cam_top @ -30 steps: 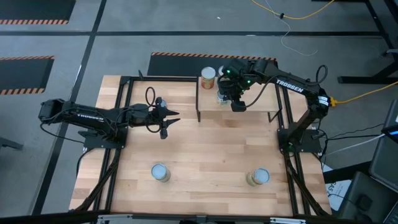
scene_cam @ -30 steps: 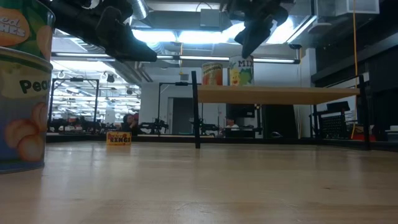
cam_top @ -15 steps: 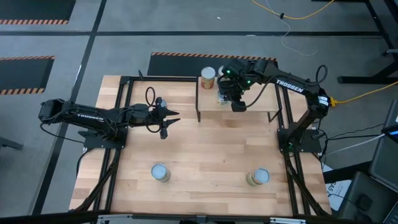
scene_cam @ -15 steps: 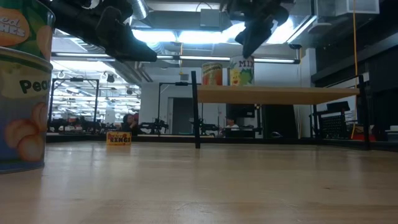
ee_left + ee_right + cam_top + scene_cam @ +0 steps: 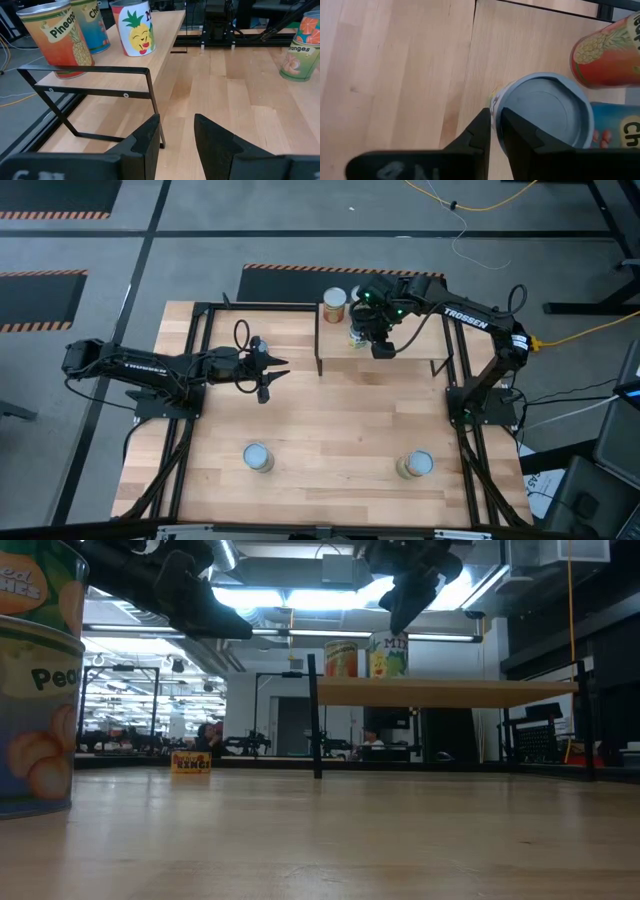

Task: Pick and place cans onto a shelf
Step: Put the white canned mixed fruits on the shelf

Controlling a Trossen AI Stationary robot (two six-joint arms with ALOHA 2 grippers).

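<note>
Right gripper (image 5: 381, 348) hangs over the shelf (image 5: 420, 350) at upper centre of the high view, fingers nearly together beside the white can (image 5: 547, 117), gripping nothing. Best to lift straight up, clear of that rim. Left gripper (image 5: 270, 375), centre left, slightly parted, empty. Two cans (image 5: 257, 457) wait on the table below.

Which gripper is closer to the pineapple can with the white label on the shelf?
The right gripper is closer: it hangs just above the white-label pineapple can on the shelf. The left gripper waits apart, over the table beside the shelf.
</note>
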